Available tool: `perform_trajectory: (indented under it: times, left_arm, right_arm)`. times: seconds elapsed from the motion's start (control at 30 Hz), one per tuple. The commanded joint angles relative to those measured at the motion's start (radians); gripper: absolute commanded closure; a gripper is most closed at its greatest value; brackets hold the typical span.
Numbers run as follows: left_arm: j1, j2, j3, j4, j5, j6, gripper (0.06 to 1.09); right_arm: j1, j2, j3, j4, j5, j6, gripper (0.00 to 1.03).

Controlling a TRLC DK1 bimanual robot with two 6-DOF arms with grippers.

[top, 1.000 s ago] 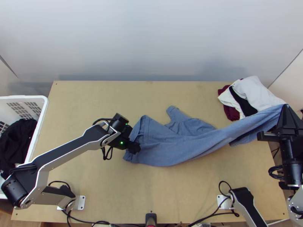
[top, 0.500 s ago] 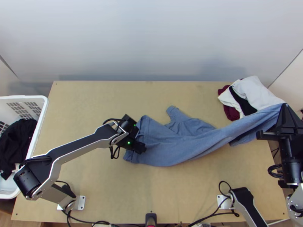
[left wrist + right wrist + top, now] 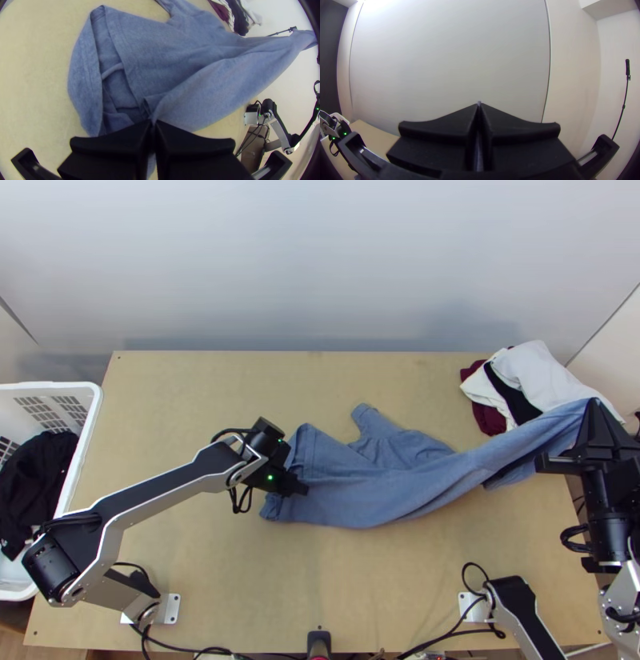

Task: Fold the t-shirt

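Right hand (image 3: 590,402) eased toward 9 o'clock, clamped on raised t-shirt (image 3: 448,478) end; left hand (image 3: 153,122) pinching near other end. Risk: twist or slip, from uneven pull

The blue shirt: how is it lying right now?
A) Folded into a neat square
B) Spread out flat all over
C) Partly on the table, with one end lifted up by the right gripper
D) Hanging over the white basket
C: the shirt slopes up from the table to the right gripper, which is shut on its end.
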Motion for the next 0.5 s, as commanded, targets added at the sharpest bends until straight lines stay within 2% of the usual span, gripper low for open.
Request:
perform_trajectory:
  times: [0.0, 0.1, 0.27, 0.33, 0.47]
  left_arm:
    - [0.041, -0.051, 0.014, -0.003, 0.01, -0.003, 1.05]
    - [0.085, -0.137, 0.075, -0.034, 0.011, 0.012, 1.05]
    - [0.169, -0.233, 0.33, -0.25, 0.01, 0.133, 1.05]
    - [0.237, -0.241, 0.462, -0.338, 0.005, 0.142, 1.05]
    - [0.338, -0.313, 0.598, -0.358, -0.012, 0.135, 1.05]
  right_arm:
    - [0.0, -0.001, -0.009, 0.006, 0.001, 0.002, 1.0]
    - [0.0, -0.007, -0.01, 0.004, 0.001, 0.0, 1.0]
    - [-0.002, -0.012, 0.016, 0.007, 0.002, -0.015, 1.0]
    - [-0.004, 0.004, 0.048, 0.014, 0.002, -0.024, 1.0]
    - [-0.023, 0.08, 0.168, 0.015, 0.002, -0.024, 1.0]
